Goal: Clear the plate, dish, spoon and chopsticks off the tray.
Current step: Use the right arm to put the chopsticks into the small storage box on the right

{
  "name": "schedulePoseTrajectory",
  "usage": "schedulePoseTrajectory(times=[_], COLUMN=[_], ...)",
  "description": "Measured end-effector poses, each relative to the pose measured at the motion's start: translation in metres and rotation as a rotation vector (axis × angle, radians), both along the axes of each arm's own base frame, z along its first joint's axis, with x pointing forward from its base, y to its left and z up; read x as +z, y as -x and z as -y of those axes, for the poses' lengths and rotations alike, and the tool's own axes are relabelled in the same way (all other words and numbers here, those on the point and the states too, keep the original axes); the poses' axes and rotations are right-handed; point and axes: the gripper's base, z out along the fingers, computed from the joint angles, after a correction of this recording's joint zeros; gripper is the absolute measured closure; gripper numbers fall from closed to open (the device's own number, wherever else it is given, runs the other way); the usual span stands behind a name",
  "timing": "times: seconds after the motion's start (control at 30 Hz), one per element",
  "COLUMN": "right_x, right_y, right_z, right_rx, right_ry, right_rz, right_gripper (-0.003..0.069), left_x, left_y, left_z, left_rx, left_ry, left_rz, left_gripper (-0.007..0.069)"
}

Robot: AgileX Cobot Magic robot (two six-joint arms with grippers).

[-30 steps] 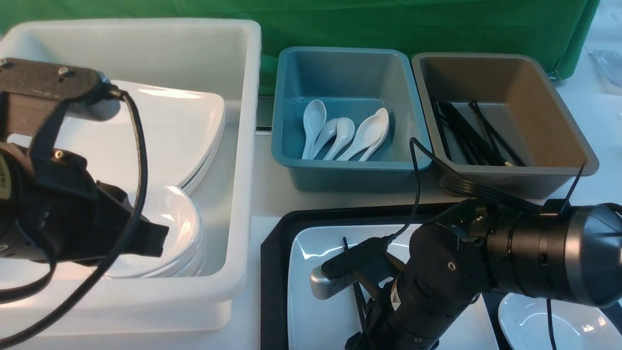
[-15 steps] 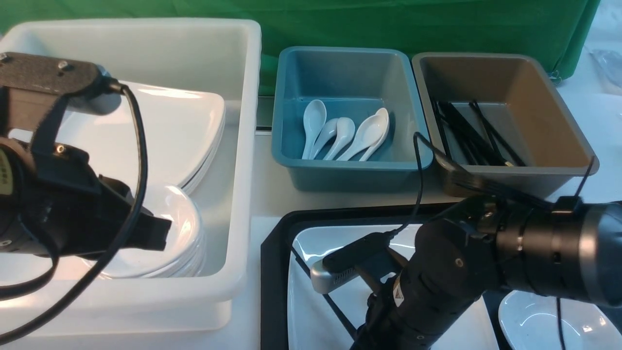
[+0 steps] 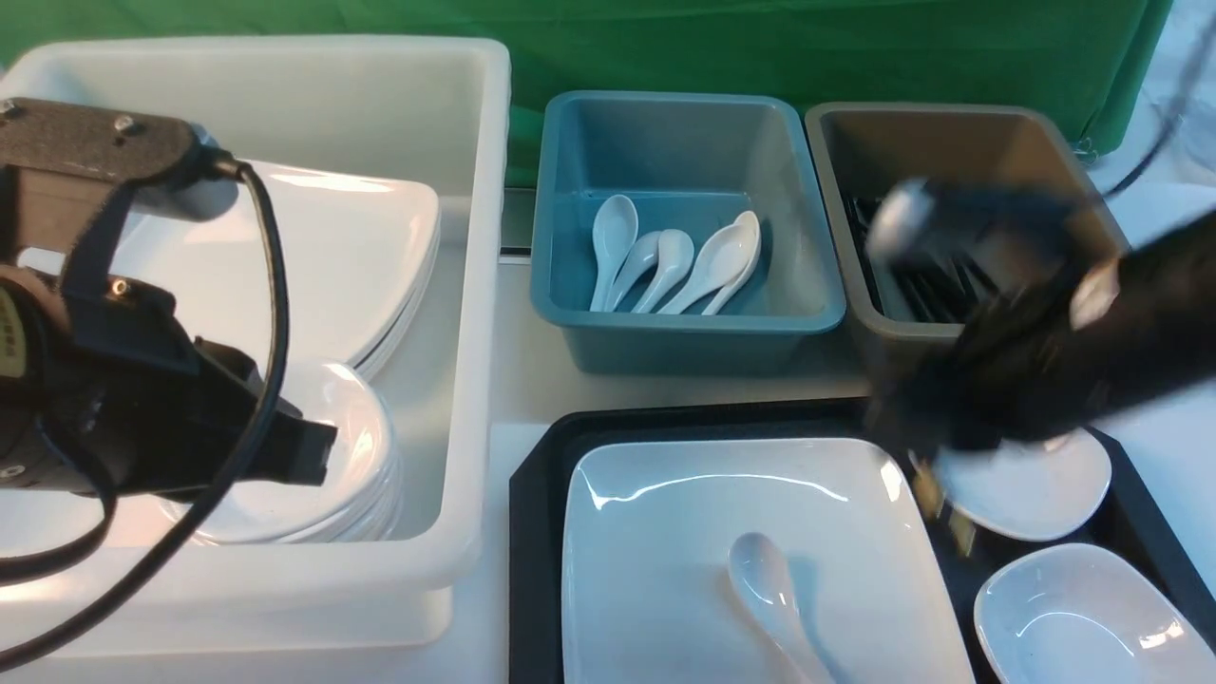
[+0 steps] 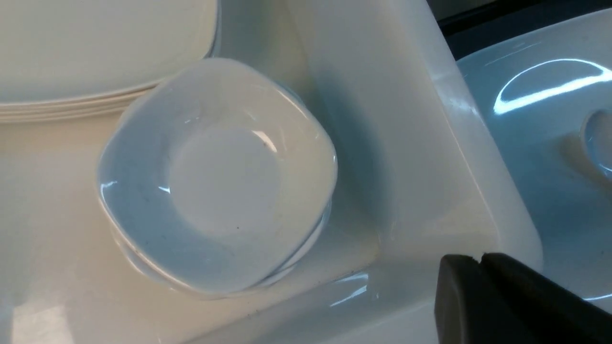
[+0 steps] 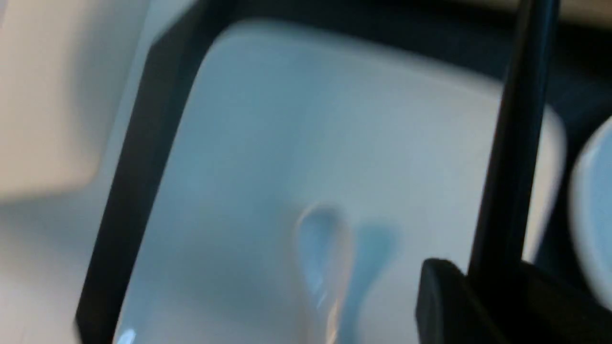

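Over the white bin (image 3: 475,285) on the left, the left gripper (image 4: 480,262) hangs closed and empty. On the near tray (image 3: 537,494) sits the plate (image 3: 665,532), the spoon (image 3: 769,589) on it. Above the tray's far right, the right gripper (image 5: 497,286) pinches the chopsticks (image 5: 516,143).

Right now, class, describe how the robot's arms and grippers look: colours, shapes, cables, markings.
Left arm: chunky black, screwed black bracket on top, thick black cable looping round, yellowish label. Left gripper: black blocky fingers. Right arm: black, silvery parts, blurred. Right gripper: black.
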Motion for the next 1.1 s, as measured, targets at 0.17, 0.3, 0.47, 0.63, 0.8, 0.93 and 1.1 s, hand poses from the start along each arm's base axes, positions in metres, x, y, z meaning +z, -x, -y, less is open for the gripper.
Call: schedulePoseTrajectory(times=[0.17, 0.3, 0.47, 0.63, 0.8, 0.93, 1.1], right_x=[0.026, 0.012, -0.035, -0.071, -0.098, -0.1, -0.094], right_y=[-0.082, -0.137, -0.198, -0.226, -0.23, -0.223, -0.209], right_z=[0.055, 0.074, 0.075, 0.074, 0.073, 0.072, 0.073], right_rx=[-0.213, -0.275, -0.293, -0.295, -0.283, -0.26, -0.219], right_ry=[-0.027, -0.022, -0.017, -0.012, 0.002, 0.013, 0.057], right_rz=[0.16, 0.174, 0.153, 0.119, 0.031, -0.05, -0.159], right_gripper=[0.0511, 0.0511, 0.0511, 0.0511, 0.0505, 0.0412, 0.0224], left_x=[0.003, 0.004, 0.003, 0.003, 0.003, 0.004, 0.001], left_y=[-0.003, -0.003, -0.002, -0.001, 0.0, -0.001, -0.005], left_z=[0.003, 0.004, 0.004, 0.004, 0.007, 0.008, 0.013], left_rx=[-0.014, -0.016, -0.015, -0.015, -0.016, -0.017, -0.017], left_ry=[0.035, 0.049, 0.043, 0.05, 0.088, 0.104, 0.133], left_rz=[0.046, 0.051, 0.039, 0.027, 0.008, 0.014, 0.0], left_gripper=[0.0613, 0.0613, 0.0613, 0.0613, 0.0613, 0.0613, 0.0613])
